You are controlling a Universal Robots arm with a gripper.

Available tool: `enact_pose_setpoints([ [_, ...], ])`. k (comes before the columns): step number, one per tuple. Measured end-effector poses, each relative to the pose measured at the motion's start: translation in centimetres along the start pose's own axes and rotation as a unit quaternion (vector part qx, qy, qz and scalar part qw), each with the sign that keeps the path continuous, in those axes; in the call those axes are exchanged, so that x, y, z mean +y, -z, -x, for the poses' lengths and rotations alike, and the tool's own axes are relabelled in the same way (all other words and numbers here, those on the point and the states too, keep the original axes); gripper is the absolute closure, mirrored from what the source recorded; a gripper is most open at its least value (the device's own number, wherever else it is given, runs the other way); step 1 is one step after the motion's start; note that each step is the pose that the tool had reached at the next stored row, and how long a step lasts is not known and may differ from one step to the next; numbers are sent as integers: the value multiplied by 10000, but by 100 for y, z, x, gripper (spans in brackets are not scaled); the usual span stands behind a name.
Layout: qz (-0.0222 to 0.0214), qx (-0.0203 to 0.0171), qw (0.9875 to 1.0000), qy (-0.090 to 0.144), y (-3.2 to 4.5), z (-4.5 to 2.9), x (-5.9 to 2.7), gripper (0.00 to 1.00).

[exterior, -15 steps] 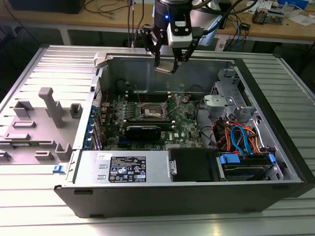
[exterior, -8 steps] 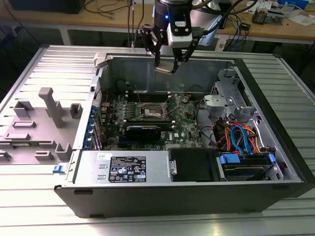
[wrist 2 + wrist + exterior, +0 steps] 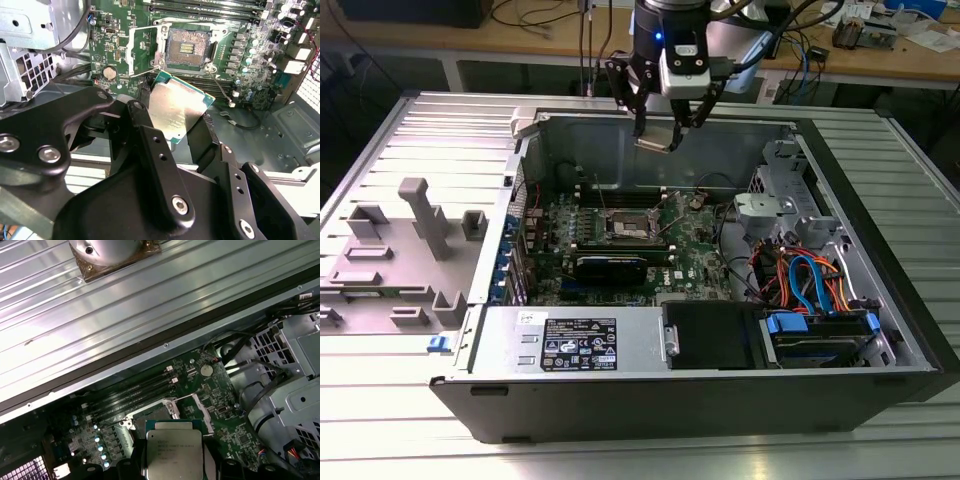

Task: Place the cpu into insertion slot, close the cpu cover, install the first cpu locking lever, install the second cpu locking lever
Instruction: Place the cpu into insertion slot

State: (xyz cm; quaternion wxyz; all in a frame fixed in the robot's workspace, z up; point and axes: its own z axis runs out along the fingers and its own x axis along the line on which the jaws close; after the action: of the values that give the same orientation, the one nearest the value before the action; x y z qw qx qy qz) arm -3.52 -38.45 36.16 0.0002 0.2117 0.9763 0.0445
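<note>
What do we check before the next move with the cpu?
1. cpu clamped in end effector: ok.
2. insertion slot empty, dark centre exposed: ok.
3. cpu cover swung off the slot: ok.
4. cpu seated in slot: not ok, held above the motherboard.
5. cpu corner orientation matched to slot: cannot tell.

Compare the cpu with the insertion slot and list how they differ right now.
The cpu is held in the gripper, up in the air; the insertion slot sits fixed in the green circuit board, empty. The cpu's top is plain silvery metal; the insertion slot has a dark centre inside a silver rim. Both are square.
</note>
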Motion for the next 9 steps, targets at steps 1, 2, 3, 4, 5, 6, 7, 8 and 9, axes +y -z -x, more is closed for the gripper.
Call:
enact_pose_setpoints([
  [1, -1, -4, 10000, -38, -1, 0, 0, 46],
  [2, 1, -12, 9999, -120, -5, -1, 0, 46],
  [3, 1, -18, 9998, -195, -6, 0, -1, 46],
  [4, 1, -22, 9997, -235, -7, 0, -1, 46],
  [5, 3, -26, 9996, -282, -9, 0, -3, 46],
  [6, 4, -28, 9995, -302, -10, 1, -7, 46],
  [7, 4, -28, 9995, -306, -10, 3, -12, 46],
  [8, 3, -29, 9995, -308, -10, 6, -16, 46],
  [9, 4, -29, 9995, -309, -10, 8, -21, 46],
])
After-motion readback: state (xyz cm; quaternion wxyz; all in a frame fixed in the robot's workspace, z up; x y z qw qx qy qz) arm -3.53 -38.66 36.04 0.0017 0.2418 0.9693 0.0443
